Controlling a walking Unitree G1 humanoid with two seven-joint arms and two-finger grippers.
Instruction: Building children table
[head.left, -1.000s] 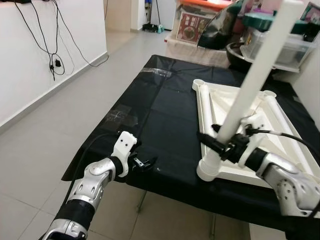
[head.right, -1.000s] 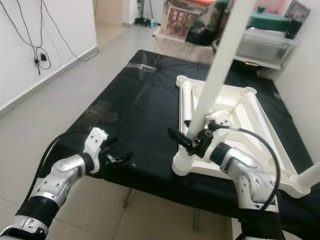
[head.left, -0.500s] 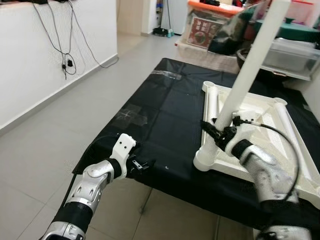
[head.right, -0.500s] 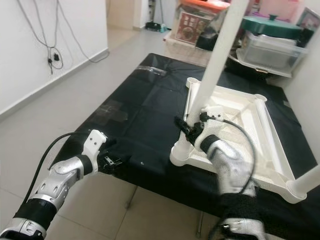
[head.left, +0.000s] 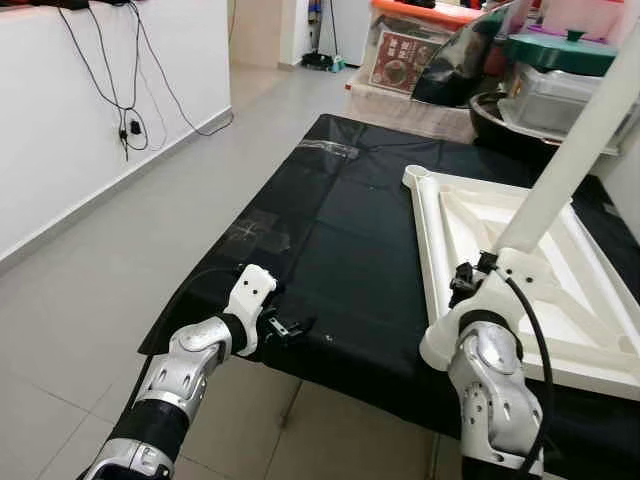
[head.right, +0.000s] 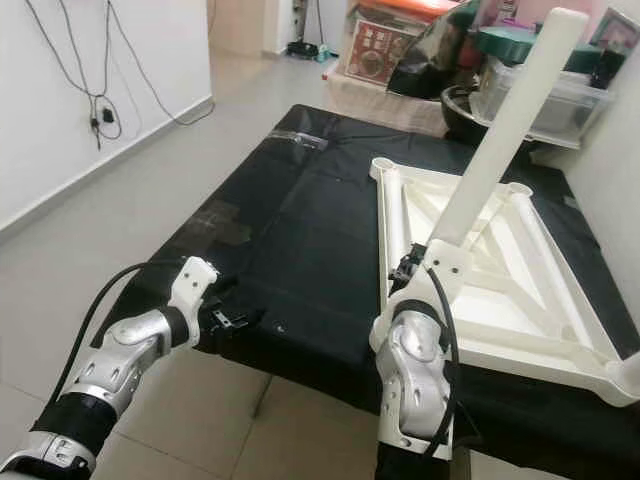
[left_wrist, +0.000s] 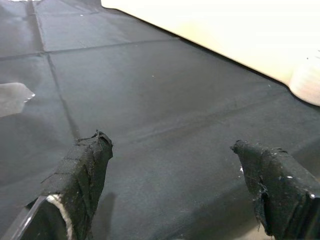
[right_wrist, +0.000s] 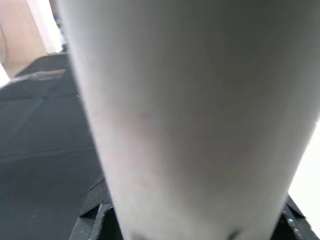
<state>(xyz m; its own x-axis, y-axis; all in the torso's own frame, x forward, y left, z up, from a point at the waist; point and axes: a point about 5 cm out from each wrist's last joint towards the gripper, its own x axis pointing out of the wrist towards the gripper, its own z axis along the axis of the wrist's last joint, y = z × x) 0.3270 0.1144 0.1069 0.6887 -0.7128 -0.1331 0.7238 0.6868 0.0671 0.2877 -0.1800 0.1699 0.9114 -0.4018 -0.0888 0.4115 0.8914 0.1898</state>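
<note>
Bare black cloth (head.left: 350, 240) spreads wide between the left gripper (left_wrist: 172, 185), fingers apart at the near table edge, and the white tabletop (head.right: 470, 260). The upright white leg (head.right: 505, 125) and right arm (head.right: 415, 370) block the tabletop's near corner.

A black-covered table (head.left: 330, 230) carries an upturned white table frame (head.left: 480, 225) toward its right side.
</note>
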